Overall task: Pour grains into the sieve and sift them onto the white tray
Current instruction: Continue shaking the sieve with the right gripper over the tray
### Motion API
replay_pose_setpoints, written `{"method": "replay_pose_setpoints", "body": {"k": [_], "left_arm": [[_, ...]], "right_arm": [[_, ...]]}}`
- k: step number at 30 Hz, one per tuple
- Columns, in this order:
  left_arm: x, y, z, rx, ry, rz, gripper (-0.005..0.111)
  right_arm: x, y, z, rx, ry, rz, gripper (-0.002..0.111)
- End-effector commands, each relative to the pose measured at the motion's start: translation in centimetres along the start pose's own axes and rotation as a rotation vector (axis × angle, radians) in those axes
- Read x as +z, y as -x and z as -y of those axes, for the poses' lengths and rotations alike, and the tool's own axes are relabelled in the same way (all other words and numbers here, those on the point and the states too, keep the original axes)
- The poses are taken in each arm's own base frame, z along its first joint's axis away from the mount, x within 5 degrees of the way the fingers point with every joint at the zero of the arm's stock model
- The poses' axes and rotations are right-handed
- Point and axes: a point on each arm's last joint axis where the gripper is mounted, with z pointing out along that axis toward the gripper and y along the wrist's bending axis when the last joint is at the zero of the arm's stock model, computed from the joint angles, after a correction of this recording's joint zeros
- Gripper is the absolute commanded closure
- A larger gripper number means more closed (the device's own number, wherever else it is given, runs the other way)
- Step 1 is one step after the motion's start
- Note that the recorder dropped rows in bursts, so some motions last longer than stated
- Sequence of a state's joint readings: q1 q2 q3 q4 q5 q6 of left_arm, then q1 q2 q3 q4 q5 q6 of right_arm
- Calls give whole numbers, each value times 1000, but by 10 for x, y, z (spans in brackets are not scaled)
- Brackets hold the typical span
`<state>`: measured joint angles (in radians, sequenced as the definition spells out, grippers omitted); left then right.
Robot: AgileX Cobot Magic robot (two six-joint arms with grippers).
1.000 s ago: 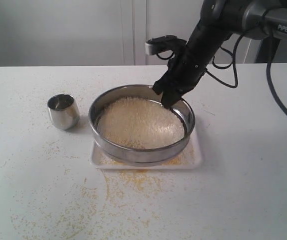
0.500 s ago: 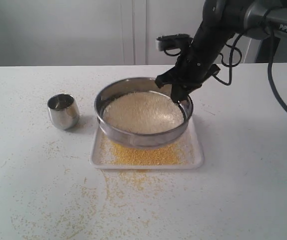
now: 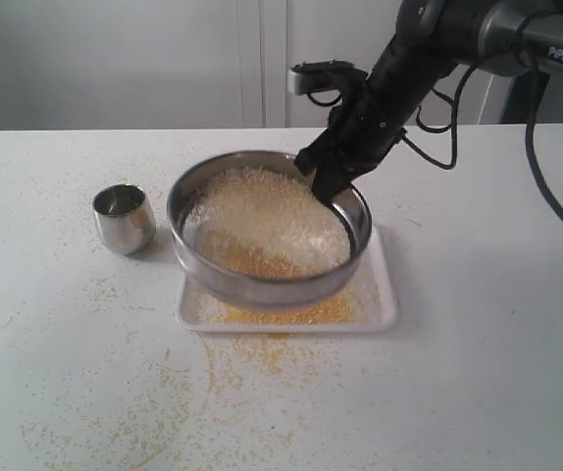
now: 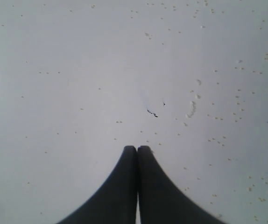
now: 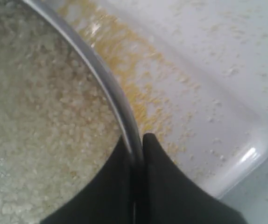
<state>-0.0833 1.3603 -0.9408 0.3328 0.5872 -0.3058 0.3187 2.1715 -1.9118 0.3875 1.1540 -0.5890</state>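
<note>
Sieve [image 3: 262, 287] over white tray [image 3: 384, 312], mid-table. Pale grains [image 3: 267, 224] heaped inside, yellow ones strewn on tray beneath. Right gripper [image 3: 323, 188] pinches sieve's far-right rim. Left gripper [image 4: 137, 150] closed, empty, above speckled table [image 3: 478, 373]. Steel cup [image 3: 125, 218] left of sieve.

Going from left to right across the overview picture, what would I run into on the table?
Small steel cup → wide round sieve → black gripper clamped on the sieve's far right rim. The white tray lies under the sieve, so it has no clear place of its own in the order.
</note>
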Motion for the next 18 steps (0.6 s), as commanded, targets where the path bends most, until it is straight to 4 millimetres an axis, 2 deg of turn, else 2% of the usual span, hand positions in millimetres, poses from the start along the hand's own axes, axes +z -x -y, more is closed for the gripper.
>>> {"method": "replay_pose_setpoints", "body": {"k": [1, 2, 3, 4, 6, 7, 8, 10, 12, 13, 15, 16, 17, 18], "left_arm": [[-3, -2, -1, -5, 6, -1, 107], [-3, -2, -1, -5, 6, -1, 107], [-3, -2, -1, -5, 6, -1, 107], [-3, -2, -1, -5, 6, -1, 107], [-3, -2, -1, -5, 6, -1, 107], [-3, -2, -1, -5, 6, -1, 107], [-3, -2, -1, -5, 6, -1, 107], [-3, -2, -1, -5, 6, -1, 107], [-3, -2, -1, -5, 6, -1, 107], [-3, -2, -1, -5, 6, -1, 107], [-3, -2, -1, -5, 6, -1, 107], [-3, -2, -1, -5, 6, -1, 107], [-3, -2, -1, -5, 6, -1, 107], [-3, -2, -1, -5, 6, -1, 107]], "right_arm": [[-8, 2, 7, 140, -138, 12, 108], [-9, 6, 10, 307, -170, 69, 108], [-7, 8, 9, 391, -147, 97, 108], [-5, 10, 2, 335, -106, 96, 108], [-2, 8, -14, 4, -3, 24, 108], [-4, 4, -16, -125, -5, -20, 108], [-4, 0, -12, -158, -47, -71, 108], [-5, 0, 2, 28, -194, -55, 108], [-3, 2, 6, 346, -210, 1, 108], [-1, 2, 2, 316, -174, -13, 108], [1, 0, -10, 25, -102, -86, 108], [0, -3, -10, -74, -111, -120, 108], [-1, -4, -5, -78, -179, -147, 108], [-2, -4, 1, -9, -245, -135, 108]]}}
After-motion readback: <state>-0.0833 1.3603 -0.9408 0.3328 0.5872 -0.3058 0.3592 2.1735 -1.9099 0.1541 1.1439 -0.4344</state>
